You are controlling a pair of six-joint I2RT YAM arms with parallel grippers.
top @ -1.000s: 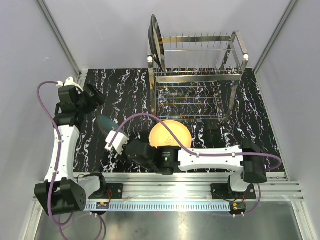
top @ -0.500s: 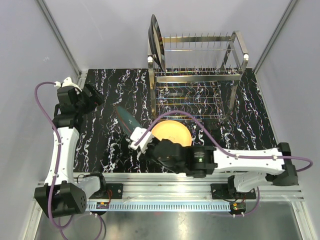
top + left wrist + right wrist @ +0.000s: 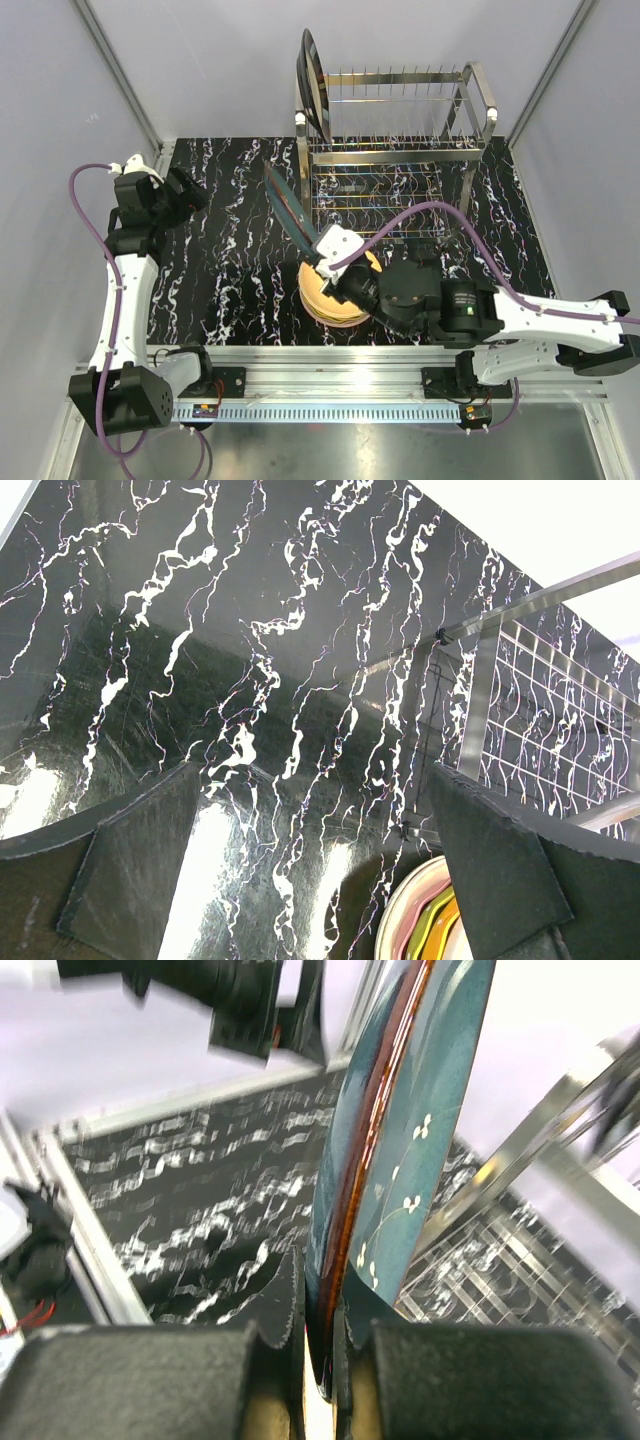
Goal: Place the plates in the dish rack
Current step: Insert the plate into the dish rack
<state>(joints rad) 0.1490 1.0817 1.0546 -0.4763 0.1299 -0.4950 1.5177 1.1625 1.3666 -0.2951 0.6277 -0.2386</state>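
Mid-carry: the right gripper [image 3: 322, 252] is clamped on the lower rim of a teal plate [image 3: 288, 203], held on edge and tilted, just off the left end of the rack [image 3: 400, 150]. A second ago the same plate hung low over the left-centre of the table [image 3: 230, 290]; it has since swung right and risen toward the rack, so the lift is done and the slotting step looks close. The left gripper [image 3: 190, 192] has not moved — its jaws gape wide, holding nothing, well apart from the plates.

One dark plate [image 3: 312, 85] already stands at the rack's left end. The rest sit in a stack [image 3: 316, 292] near the front of the table, the orange top plate now largely covered by the right arm [image 3: 500, 315], which a second ago already covered its front part.

Hard to read: the number of plates in the stack, though the left wrist view catches pink, yellow and orange rims. The right wrist view is blurred by motion, and which tines the teal plate is headed for cannot be told.
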